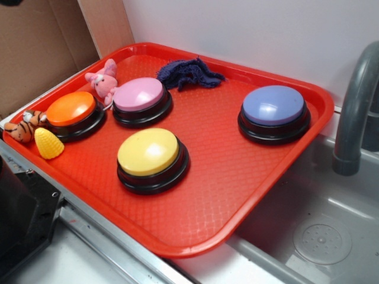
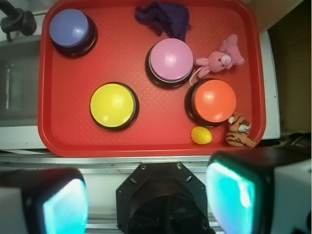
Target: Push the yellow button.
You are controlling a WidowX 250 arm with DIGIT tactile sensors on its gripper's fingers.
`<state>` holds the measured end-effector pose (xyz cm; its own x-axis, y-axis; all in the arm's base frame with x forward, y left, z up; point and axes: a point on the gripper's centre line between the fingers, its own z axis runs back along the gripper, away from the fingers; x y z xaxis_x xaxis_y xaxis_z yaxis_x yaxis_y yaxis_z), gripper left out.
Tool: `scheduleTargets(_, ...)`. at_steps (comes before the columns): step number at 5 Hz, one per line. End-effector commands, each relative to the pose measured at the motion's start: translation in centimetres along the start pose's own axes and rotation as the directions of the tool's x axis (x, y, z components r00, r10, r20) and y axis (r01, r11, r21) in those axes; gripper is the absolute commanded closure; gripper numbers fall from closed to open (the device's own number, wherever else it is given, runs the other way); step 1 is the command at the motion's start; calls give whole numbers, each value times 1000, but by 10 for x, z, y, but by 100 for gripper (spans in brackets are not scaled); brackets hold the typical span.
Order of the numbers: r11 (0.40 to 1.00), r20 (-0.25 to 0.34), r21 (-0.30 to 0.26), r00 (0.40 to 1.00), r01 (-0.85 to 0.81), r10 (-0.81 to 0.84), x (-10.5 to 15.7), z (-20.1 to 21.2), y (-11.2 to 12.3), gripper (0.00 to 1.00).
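Glossy yellow button (image 1: 148, 152) on black base sits near tray (image 1: 195, 213) front edge, clear of others. Dome likely hard, slick, springy; press top centre, no grasp. Gripper (image 2: 146, 202) hangs above tray's near edge, fingers spread, empty.
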<state>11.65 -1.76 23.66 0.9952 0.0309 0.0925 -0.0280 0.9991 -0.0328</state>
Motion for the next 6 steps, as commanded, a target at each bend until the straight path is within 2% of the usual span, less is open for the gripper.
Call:
scheduleTargets(1, 1000, 0, 0, 1000, 0, 0, 0, 0, 0, 0)
scheduleTargets(2, 984, 21, 55, 985, 171, -172, 3, -34, -46, 0)
scheduleTargets(3, 974, 54, 114, 977, 197, -204, 7, -71, -76, 0)
scheduleTargets(4, 968, 58, 105, 970, 228, -235, 25, -121, -70, 0)
scheduleTargets(5, 970, 31, 91, 973, 227, -231, 41, -140, -46, 0)
scheduleTargets(6, 966, -6, 77, 969, 246, -246, 54, -162, -45, 0)
